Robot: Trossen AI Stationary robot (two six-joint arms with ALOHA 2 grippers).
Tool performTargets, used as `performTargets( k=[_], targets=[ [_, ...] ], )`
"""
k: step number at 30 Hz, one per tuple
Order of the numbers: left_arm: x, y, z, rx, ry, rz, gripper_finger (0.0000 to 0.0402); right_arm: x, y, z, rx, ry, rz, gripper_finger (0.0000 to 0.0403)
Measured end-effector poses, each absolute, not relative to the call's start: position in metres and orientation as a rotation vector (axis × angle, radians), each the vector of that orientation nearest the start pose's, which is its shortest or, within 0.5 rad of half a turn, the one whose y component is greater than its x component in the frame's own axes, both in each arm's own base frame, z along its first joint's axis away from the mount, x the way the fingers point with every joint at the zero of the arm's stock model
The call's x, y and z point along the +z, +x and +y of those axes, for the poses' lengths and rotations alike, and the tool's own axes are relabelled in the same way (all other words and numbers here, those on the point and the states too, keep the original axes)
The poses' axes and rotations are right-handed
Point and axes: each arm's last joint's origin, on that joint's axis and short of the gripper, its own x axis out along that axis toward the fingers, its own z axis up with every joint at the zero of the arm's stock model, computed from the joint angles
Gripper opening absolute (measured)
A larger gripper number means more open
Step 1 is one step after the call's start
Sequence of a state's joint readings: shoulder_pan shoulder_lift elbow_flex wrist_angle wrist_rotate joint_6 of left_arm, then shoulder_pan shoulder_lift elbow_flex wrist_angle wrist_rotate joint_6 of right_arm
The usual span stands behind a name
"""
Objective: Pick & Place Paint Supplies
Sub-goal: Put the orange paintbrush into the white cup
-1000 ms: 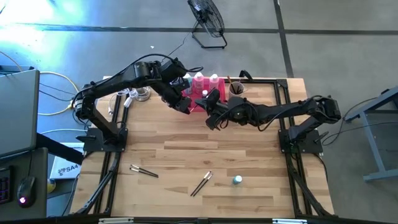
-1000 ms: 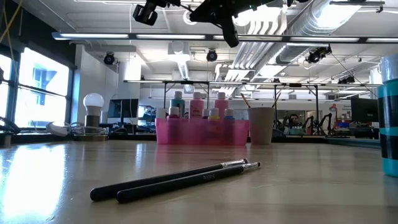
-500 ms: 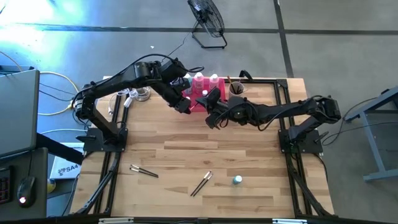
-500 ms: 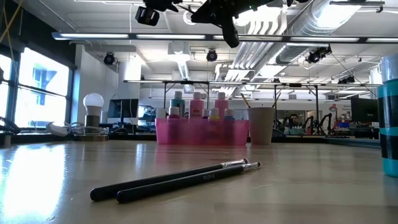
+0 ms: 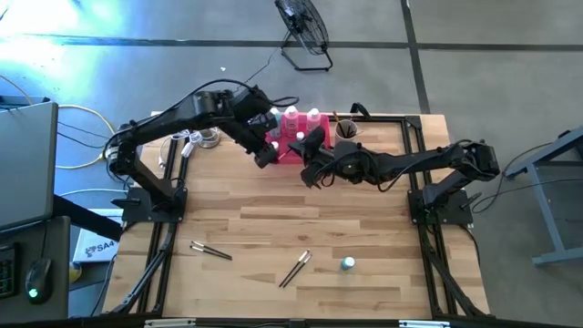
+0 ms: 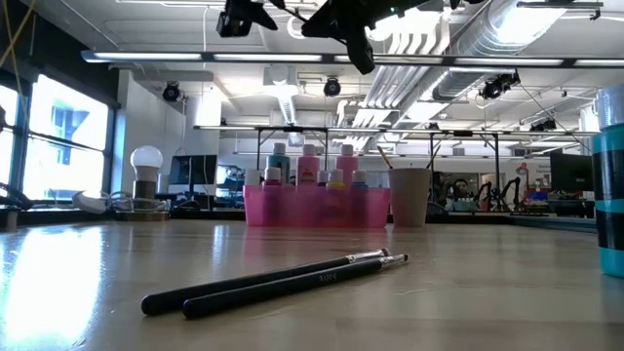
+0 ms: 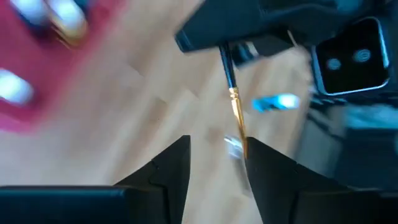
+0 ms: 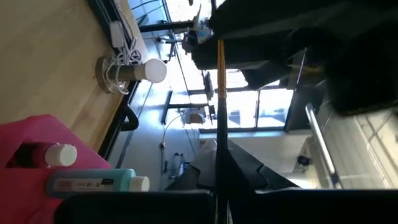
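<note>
Paintbrush handover is what seems to be going on above the counter's [image 5: 364,228] far edge. A thin black paintbrush [image 8: 219,93] is gripped in the closed right pincer [image 5: 310,175], held out level beside the bright pink rectangular tray [image 5: 288,151]. The left pincer [image 5: 264,155] is seen partly open at the brush's other end, likely letting go. More brushes [image 5: 294,269] are left near the counter's front edge.

On the table I count 2 pairs of loose paintbrushes [image 5: 210,251] [image 5: 294,269], so 4, plus 1 small teal bottle [image 5: 347,264]. 1 pink tray [image 6: 317,207] holds 3 tall bottles [image 6: 311,163], with 1 beige cup [image 6: 409,196] beside it.
</note>
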State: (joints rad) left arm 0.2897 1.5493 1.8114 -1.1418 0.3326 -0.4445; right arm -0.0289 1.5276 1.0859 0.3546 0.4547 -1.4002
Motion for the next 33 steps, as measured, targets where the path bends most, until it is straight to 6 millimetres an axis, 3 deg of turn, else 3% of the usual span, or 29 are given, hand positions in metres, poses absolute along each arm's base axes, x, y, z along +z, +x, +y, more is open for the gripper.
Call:
performTargets(
  k=[6, 11, 14, 19, 25, 33],
  targets=[
    [0.455, 0.254, 0.048, 0.289, -0.322, 0.634, 0.0148, 0.313, 0.349, -0.023, -0.409, -1.263, 0.358, 0.0004],
    [0.478, 0.213, 0.028, 0.393, -0.210, 0.491, 0.0148, 0.331, 0.342, -0.025, -0.528, -1.020, 0.208, 0.0004],
    [0.479, 0.189, 0.021, 0.421, -0.174, 0.451, 0.0148, 0.350, 0.328, -0.030, -0.593, -0.863, 0.119, 0.0004],
    [0.455, 0.167, 0.018, 0.431, -0.169, 0.360, 0.0148, 0.376, 0.300, -0.043, -0.687, -0.670, 0.041, 0.0004],
    [0.405, 0.148, 0.017, 0.397, -0.151, 0.208, 0.0148, 0.396, 0.266, -0.052, -0.712, -0.410, -0.020, 0.0004],
    [0.351, 0.115, 0.016, 0.401, -0.203, 0.109, 0.0148, 0.372, 0.246, -0.063, -0.667, -0.101, -0.056, 0.0004]
  ],
)
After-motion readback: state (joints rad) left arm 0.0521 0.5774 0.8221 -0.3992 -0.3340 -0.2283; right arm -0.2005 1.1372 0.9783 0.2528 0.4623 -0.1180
